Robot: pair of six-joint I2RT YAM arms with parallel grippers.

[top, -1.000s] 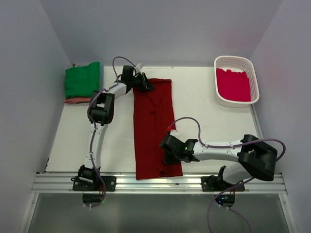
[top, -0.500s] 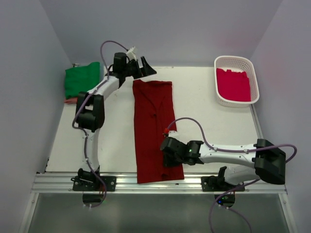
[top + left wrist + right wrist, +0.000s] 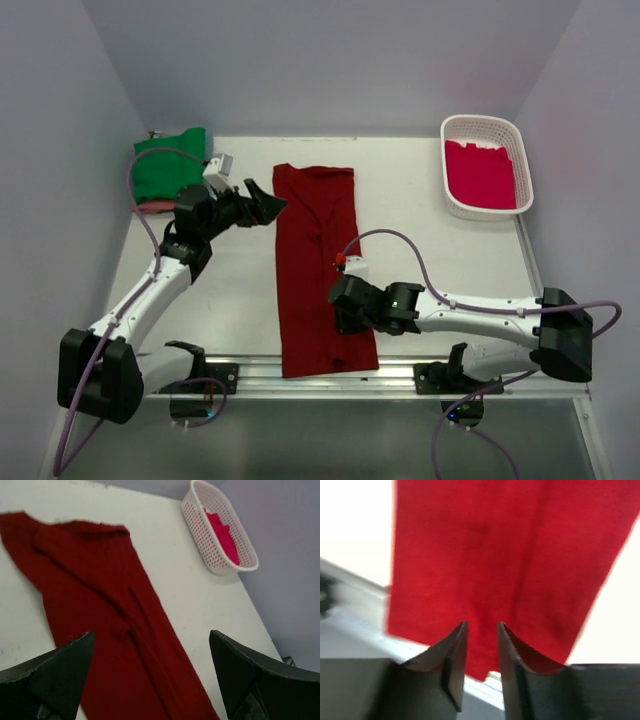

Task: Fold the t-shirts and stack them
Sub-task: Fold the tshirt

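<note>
The long shirt lies centre, folded stack back-left, basket holding second shirt back-right.

A: What's on the table?
B: A red shirt, in a long strip down the middle, near end at the front edge; a pink shirt at the far left corner, a green shirt on it; a basket at the far right — well apart from both.
</note>
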